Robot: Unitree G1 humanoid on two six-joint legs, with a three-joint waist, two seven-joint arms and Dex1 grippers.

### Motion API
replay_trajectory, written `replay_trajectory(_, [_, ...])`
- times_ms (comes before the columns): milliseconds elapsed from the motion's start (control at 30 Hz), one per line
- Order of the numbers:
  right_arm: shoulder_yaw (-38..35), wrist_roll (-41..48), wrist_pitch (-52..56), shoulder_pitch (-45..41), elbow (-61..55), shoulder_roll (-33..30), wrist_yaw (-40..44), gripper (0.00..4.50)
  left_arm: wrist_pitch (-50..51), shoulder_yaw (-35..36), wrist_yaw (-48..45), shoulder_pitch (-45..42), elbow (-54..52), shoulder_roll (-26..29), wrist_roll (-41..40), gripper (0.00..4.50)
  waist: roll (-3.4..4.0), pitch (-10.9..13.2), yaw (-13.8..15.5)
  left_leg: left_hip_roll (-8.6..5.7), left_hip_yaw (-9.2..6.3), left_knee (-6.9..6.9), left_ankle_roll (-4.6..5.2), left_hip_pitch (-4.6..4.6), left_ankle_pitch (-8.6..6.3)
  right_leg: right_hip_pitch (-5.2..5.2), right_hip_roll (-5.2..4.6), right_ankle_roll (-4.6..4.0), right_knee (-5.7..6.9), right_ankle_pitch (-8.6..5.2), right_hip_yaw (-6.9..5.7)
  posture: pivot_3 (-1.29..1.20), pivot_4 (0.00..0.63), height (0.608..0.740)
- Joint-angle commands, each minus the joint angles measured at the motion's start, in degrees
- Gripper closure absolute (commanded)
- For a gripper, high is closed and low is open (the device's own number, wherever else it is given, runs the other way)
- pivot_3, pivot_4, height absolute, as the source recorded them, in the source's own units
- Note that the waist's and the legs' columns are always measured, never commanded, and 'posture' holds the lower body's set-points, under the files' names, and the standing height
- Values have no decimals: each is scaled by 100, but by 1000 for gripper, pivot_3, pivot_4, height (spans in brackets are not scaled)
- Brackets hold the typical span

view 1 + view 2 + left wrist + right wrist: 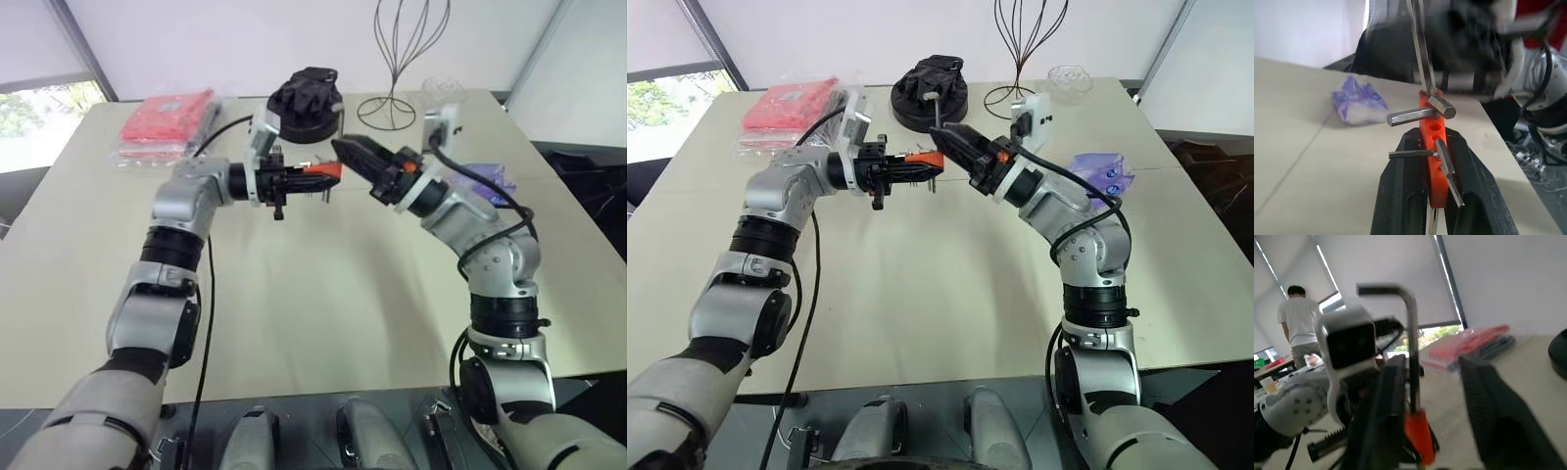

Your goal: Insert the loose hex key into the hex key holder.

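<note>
My left gripper (312,176) is shut on the orange-red hex key holder (1431,132) and holds it level above the table, with several grey keys sticking out of it. The loose hex key (1410,347) stands upright with its short leg on top. Its lower end meets the holder's (1418,431) outer end. My right gripper (945,135) is at that end, open. The key rises in the gap close to one finger (1388,396); I cannot tell whether they touch.
On the pale table (323,294) behind the grippers stand a black round base with a dark bundle (306,98) and a wire stand (392,59). Red packets (167,117) lie far left, a purple-white pouch (485,181) right, a glass bowl (1068,78) at the back. A person (1295,318) stands beyond.
</note>
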Motion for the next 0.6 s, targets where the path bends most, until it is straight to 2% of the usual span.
replay_trajectory(33, [-60, 35, -50, -95, -141, 22, -17, 711, -149, 23, -52, -78, -140, 38, 13, 4500, 0, 0, -1, 0, -2, 0, 0, 0, 0, 0, 1, 0, 0, 0, 0, 0, 150, 740])
replay_trajectory(67, [-62, 33, -50, -101, -134, 20, -26, 193, -165, 23, -51, -74, -133, 35, 27, 4500, 0, 0, -2, 0, -2, 0, 0, 0, 0, 0, 2, 0, 0, 0, 0, 0, 150, 740])
replay_trajectory(100, [-69, 33, -54, -107, -128, 20, -39, 65, -202, 13, -52, -64, -127, 38, 58, 4500, 0, 0, -3, 0, -2, 0, 0, 0, 0, 0, 2, 0, 0, 0, 0, 0, 150, 740])
replay_trajectory(500, [-317, 143, -117, -210, -75, 128, -298, 65, -160, 64, 15, 108, -166, 31, 91, 4500, 0, 0, -1, 1, -2, 0, 0, 0, 0, 0, 1, 0, 1, 0, 0, 0, 150, 740])
replay_trajectory(600, [-336, 302, 104, -91, -290, -46, -113, 65, -39, 136, 82, 159, -243, 47, 20, 4500, 0, 0, 2, 1, -2, 0, 0, 0, 0, 0, 0, 0, 1, 0, 0, 0, 150, 740])
